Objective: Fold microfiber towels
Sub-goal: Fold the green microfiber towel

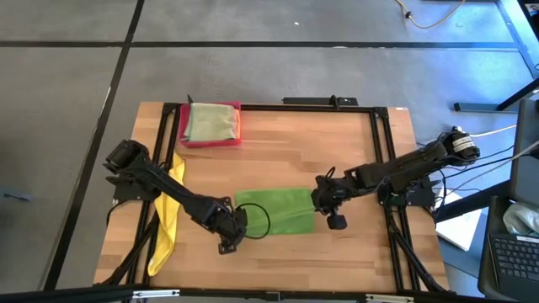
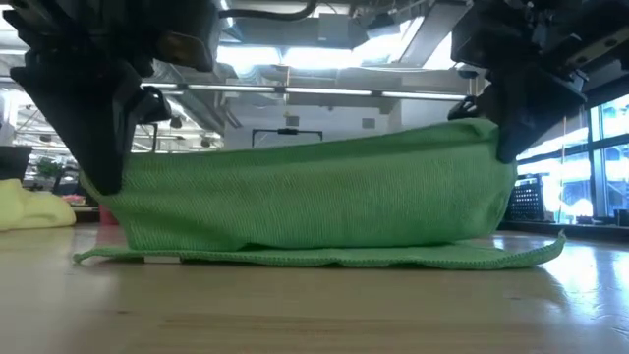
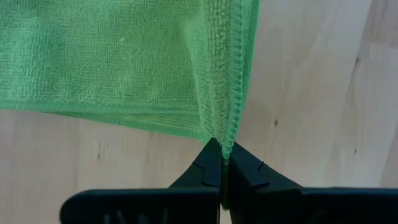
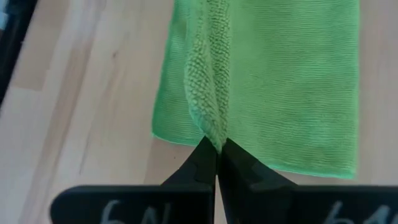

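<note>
Bare table (image 2: 314, 315) up front, then the bright green towel (image 2: 314, 197) strung between both claws, lower layer flat on the wood. Left claw (image 3: 222, 155) pinches one end's edge, right claw (image 4: 217, 149) the other, both only by the tips. I'd worry the hem slips out of either if they pull apart too hard, or the fold lands crooked.

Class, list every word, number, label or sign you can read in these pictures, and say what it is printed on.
No text can be read for certain.
Pale marks, perhaps "6" and "64", on the right gripper body: cut off, unsure.
The bright green towel, pink-red tray, yellow towel and left gripper show no writing.
</note>
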Robot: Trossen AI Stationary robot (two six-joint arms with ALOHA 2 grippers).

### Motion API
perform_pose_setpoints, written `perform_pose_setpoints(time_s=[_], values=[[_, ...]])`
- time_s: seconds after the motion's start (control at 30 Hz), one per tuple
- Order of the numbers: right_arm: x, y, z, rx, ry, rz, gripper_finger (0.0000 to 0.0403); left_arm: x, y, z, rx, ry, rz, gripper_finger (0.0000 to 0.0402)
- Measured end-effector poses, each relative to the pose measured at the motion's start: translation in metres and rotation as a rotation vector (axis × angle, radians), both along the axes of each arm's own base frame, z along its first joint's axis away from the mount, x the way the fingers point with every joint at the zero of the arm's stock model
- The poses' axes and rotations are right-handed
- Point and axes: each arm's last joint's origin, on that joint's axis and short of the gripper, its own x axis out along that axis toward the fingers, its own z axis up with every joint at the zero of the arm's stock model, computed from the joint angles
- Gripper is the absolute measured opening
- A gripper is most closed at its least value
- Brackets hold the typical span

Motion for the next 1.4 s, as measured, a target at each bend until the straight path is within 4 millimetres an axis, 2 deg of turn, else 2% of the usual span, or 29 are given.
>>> perform_pose_setpoints(time_s=[0.23, 0.37, 0.5, 0.63, 0.87, 0.97, 1.17, 1.27, 1.4], values=[[-0.002, 0.007, 0.002, 0.039, 0.017, 0.040, 0.0010, -0.004, 0.011, 0.010, 0.026, 0.008, -0.003, 0.0000], [-0.001, 0.001, 0.013, -0.141, -0.014, -0.016, 0.0010, -0.012, 0.030, 0.026, 0.125, 0.016, 0.014, 0.0000], [0.005, -0.013, 0.021, -0.367, -0.074, -0.073, 0.0010, -0.017, 0.059, 0.040, 0.273, 0.023, 0.039, 0.0000], [0.007, -0.032, 0.021, -0.440, -0.055, -0.136, 0.0010, -0.013, 0.089, 0.047, 0.352, 0.026, 0.075, 0.0000], [0.006, -0.067, 0.024, -0.755, -0.035, -0.446, 0.0010, -0.005, 0.132, 0.049, 0.448, 0.024, 0.209, 0.0000], [0.006, -0.075, 0.024, -0.720, -0.027, -0.462, 0.0010, -0.005, 0.147, 0.049, 0.467, 0.042, 0.239, 0.0000], [0.011, -0.074, 0.023, -0.475, -0.047, -0.380, 0.0010, -0.006, 0.164, 0.048, 0.481, 0.088, 0.228, 0.0000], [0.011, -0.073, 0.023, -0.488, -0.048, -0.359, 0.0010, -0.007, 0.168, 0.048, 0.494, 0.107, 0.192, 0.0000], [0.010, -0.077, 0.024, -0.633, -0.041, -0.409, 0.0010, -0.008, 0.176, 0.049, 0.553, 0.146, 0.108, 0.0000]])
